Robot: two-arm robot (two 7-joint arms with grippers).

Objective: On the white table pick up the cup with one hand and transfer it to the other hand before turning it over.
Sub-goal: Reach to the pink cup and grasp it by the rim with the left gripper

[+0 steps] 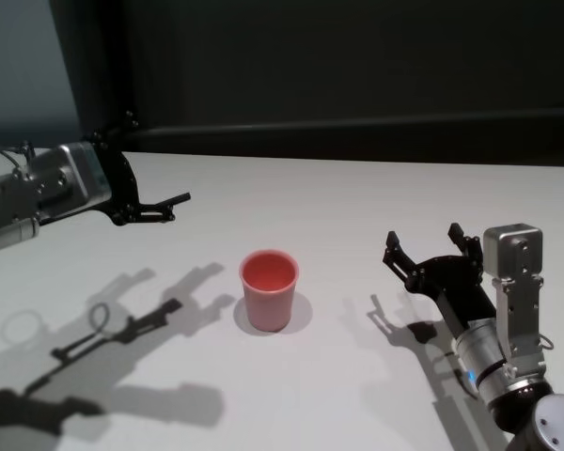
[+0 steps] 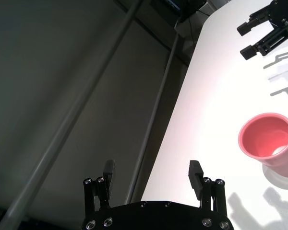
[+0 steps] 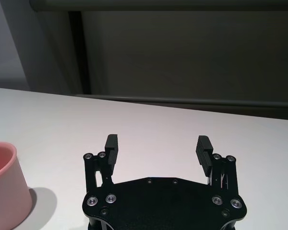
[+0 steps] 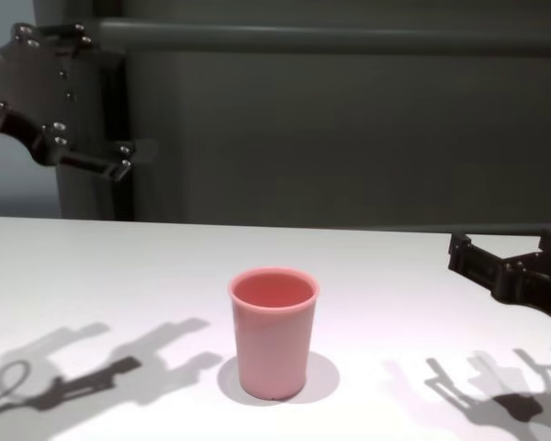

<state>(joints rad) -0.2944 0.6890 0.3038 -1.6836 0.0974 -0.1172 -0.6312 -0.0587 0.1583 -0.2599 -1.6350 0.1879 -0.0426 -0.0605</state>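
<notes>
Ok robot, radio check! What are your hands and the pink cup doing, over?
Left gripper open, raised left of cup. Right gripper open, low on the right. Pink cup upright on white table, untouched. Nothing in the way.

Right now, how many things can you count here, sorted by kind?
Pink cups: 1, the cup, upright in the middle of the white table.
Black grippers: 2, the left gripper raised above the table, the right gripper low beside the cup; both open, both empty.
Tables: 1.
Total: 4.
</notes>
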